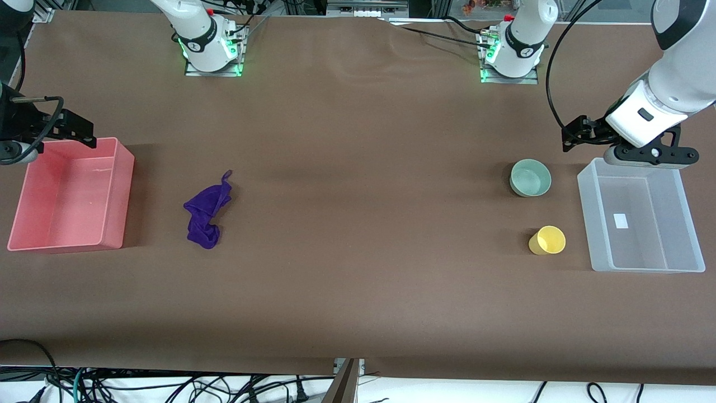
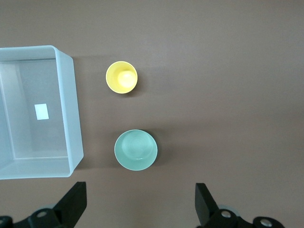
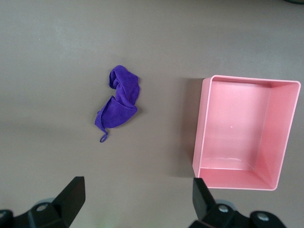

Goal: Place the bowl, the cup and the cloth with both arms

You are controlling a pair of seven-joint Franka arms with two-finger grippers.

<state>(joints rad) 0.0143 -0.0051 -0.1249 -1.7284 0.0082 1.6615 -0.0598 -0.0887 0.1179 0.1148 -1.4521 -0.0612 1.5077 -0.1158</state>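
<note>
The mint-green bowl (image 1: 530, 178) stands upright toward the left arm's end of the table. The yellow cup (image 1: 548, 240) stands nearer to the front camera than the bowl. Both show in the left wrist view, the bowl (image 2: 136, 149) and the cup (image 2: 121, 77). The purple cloth (image 1: 208, 211) lies crumpled toward the right arm's end and shows in the right wrist view (image 3: 119, 100). My left gripper (image 1: 579, 134) is open and empty, up over the table beside the bowl (image 2: 140, 190). My right gripper (image 1: 78, 133) is open and empty, up by the pink bin's edge (image 3: 137, 185).
A clear plastic bin (image 1: 587, 212) stands beside the bowl and cup at the left arm's end, also in the left wrist view (image 2: 71, 104). A pink bin (image 1: 123, 190) stands beside the cloth at the right arm's end, also in the right wrist view (image 3: 199, 128).
</note>
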